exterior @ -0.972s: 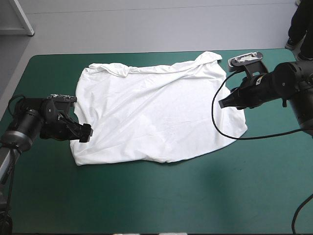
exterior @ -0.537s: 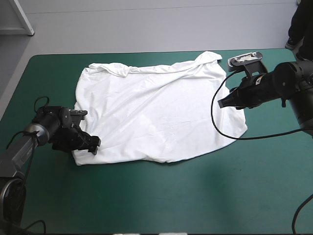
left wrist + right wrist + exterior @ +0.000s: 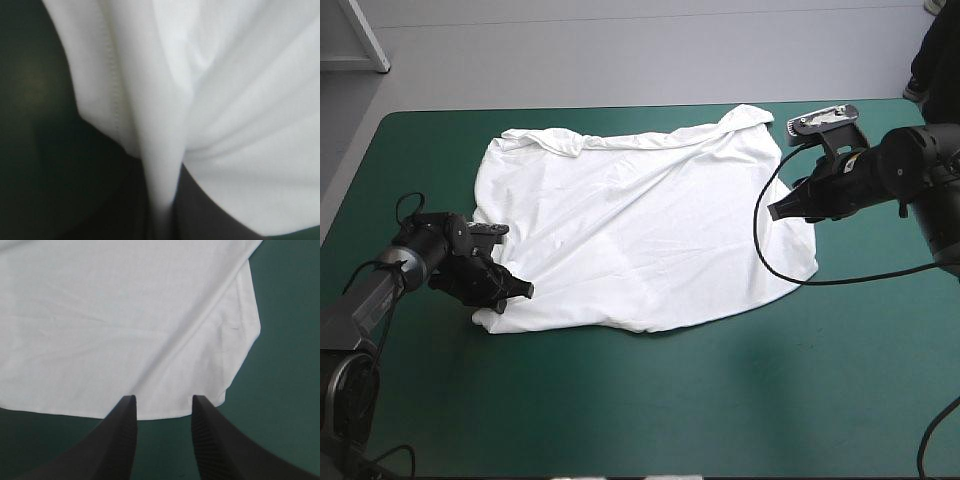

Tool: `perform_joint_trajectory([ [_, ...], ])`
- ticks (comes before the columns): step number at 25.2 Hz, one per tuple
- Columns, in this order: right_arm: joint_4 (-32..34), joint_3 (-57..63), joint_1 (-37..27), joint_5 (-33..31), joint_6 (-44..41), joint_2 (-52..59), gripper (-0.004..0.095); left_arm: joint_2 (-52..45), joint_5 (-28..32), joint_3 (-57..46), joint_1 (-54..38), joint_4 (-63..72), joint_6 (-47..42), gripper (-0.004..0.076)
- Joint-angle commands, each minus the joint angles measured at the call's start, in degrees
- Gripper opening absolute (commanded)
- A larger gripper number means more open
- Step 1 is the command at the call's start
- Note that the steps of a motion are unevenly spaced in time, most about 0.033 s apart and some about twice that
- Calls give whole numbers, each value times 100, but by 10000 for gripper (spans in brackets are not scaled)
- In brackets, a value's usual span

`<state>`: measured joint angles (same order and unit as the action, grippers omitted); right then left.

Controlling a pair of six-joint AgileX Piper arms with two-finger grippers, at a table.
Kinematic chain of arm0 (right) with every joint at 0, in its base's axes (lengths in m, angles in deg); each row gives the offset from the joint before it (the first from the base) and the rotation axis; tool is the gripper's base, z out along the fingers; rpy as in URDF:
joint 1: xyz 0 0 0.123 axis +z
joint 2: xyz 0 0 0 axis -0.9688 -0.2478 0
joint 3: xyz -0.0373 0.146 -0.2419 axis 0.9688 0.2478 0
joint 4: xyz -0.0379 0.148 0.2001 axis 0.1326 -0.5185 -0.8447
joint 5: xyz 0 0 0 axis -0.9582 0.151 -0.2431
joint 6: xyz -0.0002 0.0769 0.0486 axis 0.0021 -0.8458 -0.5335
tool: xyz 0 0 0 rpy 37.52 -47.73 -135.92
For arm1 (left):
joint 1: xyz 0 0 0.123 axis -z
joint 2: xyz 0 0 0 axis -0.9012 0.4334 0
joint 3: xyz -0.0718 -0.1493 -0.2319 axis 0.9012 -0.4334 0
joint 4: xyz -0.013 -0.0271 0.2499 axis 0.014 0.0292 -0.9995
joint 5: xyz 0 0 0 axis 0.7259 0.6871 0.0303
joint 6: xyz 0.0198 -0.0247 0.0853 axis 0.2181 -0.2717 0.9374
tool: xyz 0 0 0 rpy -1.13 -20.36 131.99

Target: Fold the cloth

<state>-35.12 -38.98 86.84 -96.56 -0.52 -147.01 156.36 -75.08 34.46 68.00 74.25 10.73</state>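
The white T-shirt [image 3: 640, 230] lies spread flat across the middle of the teal-green table, with a rumpled ridge along its far edge. My left gripper [image 3: 520, 292] is at the shirt's near-left corner, low on the table. In the left wrist view a pinched fold of the T-shirt [image 3: 240, 100] rises from between the black fingers [image 3: 200, 215], so the gripper is shut on it. My right gripper [image 3: 775, 213] hovers at the shirt's right edge. In the right wrist view its fingers [image 3: 127, 425] stand apart over the hem of the T-shirt [image 3: 125, 315], holding nothing.
Bare teal-green cover [image 3: 720, 400] runs in a broad strip between the shirt and the table's near edge, with narrower strips at the left and right sides. The shirt's far edge lies close to the table's far edge.
My left gripper came down onto the shirt's near-left corner and shut on it, and the corner has bunched up. The right arm has stayed put.
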Motion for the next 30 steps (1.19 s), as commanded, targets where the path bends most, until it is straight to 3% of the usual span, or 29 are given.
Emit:
perform_joint_trajectory([
  [1, 70, -123, -22, 177, 26, 215, 350, -115, -404, -21, 6, -1061, -329, 19],
  [5, 70, -123, -22, 177, 12, 215, 350, -651, -407, -21, -133, -2369, -1253, 20],
  [10, 70, -123, -22, 188, 12, 215, 350, -748, 3, -21, -1380, -1247, -443, 19],
  [13, 19, -123, -22, 188, 12, 215, 350, -658, 601, 54, -2311, -822, -228, 19],
  [16, -90, -123, -22, 178, 12, 215, 350, -147, 541, 679, -2828, -512, 10, 19],
  [25, -114, -123, -22, 178, 12, 215, 350, 1236, 596, 2911, -2926, -784, -27, 19],
  [30, -104, -123, -22, 178, 12, 215, 350, 2059, 168, 4060, -2926, -1101, -27, 19],
])
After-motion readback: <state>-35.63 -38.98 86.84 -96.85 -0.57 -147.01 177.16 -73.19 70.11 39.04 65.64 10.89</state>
